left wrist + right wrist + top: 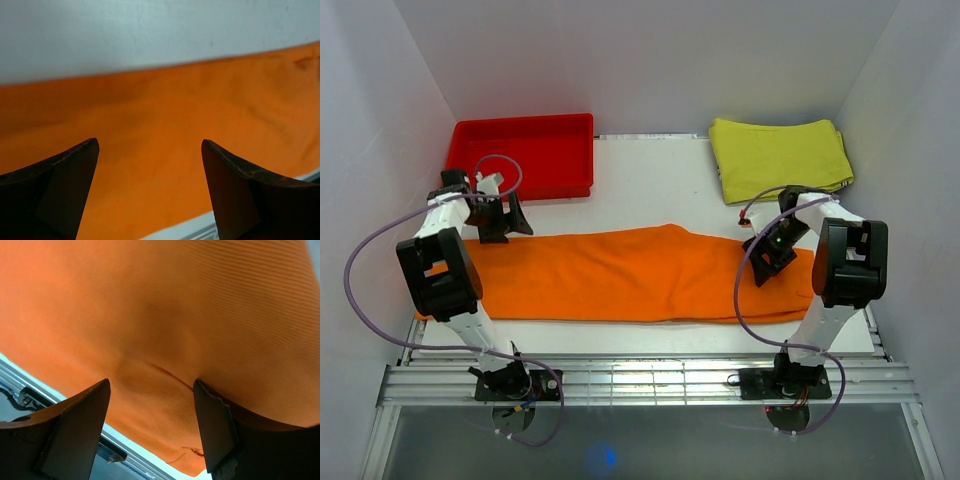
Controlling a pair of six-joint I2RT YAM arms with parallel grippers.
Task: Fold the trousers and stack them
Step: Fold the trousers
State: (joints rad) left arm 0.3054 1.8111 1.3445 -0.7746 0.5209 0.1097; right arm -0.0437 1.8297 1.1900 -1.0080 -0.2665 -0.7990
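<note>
Below left gripper (150, 141) and right gripper (151, 381), jaws apart, trousers (620, 272) flat, unheld

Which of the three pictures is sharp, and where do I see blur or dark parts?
Top external: sharp, evenly lit, only soft shadows on the trousers. Left wrist: cloth blurred, no weave visible, left gripper nearly black. Right wrist: weave in focus, right gripper dark too.

There was one pair of orange trousers (620, 275), one red tray (525, 120), one yellow-green folded cloth (778, 155). The left arm (438, 272) and right arm (848, 262) made two.
</note>
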